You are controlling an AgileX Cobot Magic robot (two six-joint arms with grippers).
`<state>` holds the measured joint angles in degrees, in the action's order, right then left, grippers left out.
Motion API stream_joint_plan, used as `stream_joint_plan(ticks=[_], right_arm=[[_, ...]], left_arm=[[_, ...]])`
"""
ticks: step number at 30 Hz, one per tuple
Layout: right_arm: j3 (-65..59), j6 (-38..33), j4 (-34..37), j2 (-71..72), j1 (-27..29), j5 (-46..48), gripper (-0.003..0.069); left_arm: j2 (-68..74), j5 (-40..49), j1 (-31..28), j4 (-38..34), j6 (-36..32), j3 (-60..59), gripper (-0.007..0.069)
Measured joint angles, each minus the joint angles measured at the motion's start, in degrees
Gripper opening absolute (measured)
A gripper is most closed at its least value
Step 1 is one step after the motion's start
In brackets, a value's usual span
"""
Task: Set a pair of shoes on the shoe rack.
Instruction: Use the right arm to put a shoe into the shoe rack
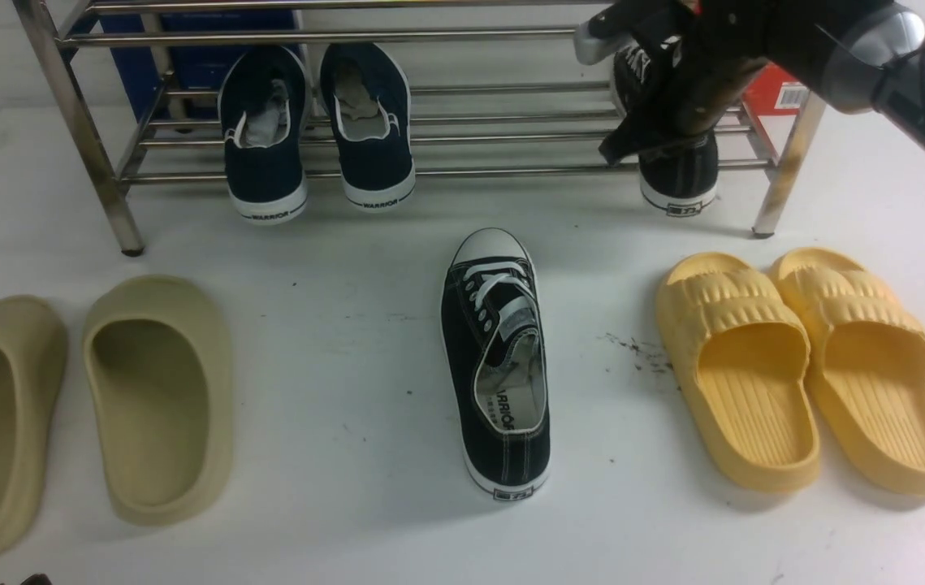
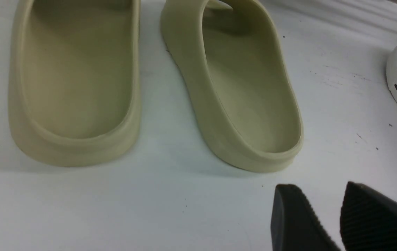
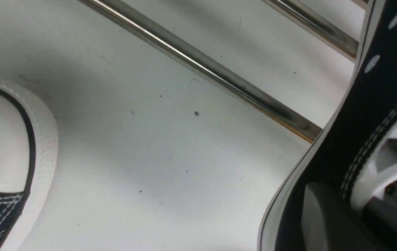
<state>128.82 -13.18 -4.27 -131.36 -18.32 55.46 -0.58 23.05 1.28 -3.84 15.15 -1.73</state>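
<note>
The first black sneaker (image 1: 680, 183) rests on the far-right lower bars of the shoe rack (image 1: 462, 172), the right arm (image 1: 876, 49) with jaws seemingly grasping its side wall, the left jaws released, fingers (image 2: 290, 219) apart; next, let go and fetch its mate (image 1: 497, 357) from the middle of the surface (image 1: 348, 390)

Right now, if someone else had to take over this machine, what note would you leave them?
Right gripper: shut on the first sneaker, which appears to rest heel-out on the lower bars of the rack, at its right end. Not yet released.
Left gripper: open, empty, low beside the beige slippers.
Second sneaker: alone on the white surface in front of the rack, toe toward it.
Done: first sneaker is at the rack.
Left: let go, fetch the second sneaker, set it beside the first.
</note>
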Motion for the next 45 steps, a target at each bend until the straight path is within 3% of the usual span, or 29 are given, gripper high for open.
stream_joint_plan(ticks=[10,15,19,20,21,25,30,35,37,45], right_arm=[[0.0,-0.9,2.4,0.4,0.0,0.7,0.0031],[0.0,0.9,0.7,0.4,0.0,0.6,0.0071],[0.0,4.7,-2.6,0.7,0.0,-0.3,0.02],[0.0,4.7,-2.6,0.7,0.0,-0.3,0.02],[0.0,5.9,-3.5,0.9,0.0,-0.8,0.0278],[0.0,6.7,-3.1,2.5,0.0,-0.8,0.0426],[0.0,6.9,0.7,6.4,0.0,2.8,0.0487],[0.1,6.9,4.3,9.6,0.0,11.8,0.045],[0.1,6.9,6.1,11.1,0.0,15.6,0.0358],[-7.7,6.9,7.0,18.4,0.0,16.1,0.0028]], left_arm=[[0.0,0.0,0.0,0.0,0.0,0.0,0.0228],[0.0,0.0,0.0,0.0,0.0,0.0,0.023],[0.0,0.0,0.0,0.0,0.0,0.0,0.0237],[0.0,0.0,0.0,0.0,0.0,0.0,0.0237],[0.0,0.0,0.0,0.0,0.0,0.0,0.0237],[0.0,0.0,0.0,0.0,0.0,0.0,0.0239],[0.0,0.0,0.0,0.0,0.0,0.0,0.0239],[0.0,0.0,0.0,0.0,0.0,0.0,0.0239],[0.0,0.0,0.0,0.0,0.0,0.0,0.0239],[0.0,0.0,0.0,0.0,0.0,0.0,0.0239]])
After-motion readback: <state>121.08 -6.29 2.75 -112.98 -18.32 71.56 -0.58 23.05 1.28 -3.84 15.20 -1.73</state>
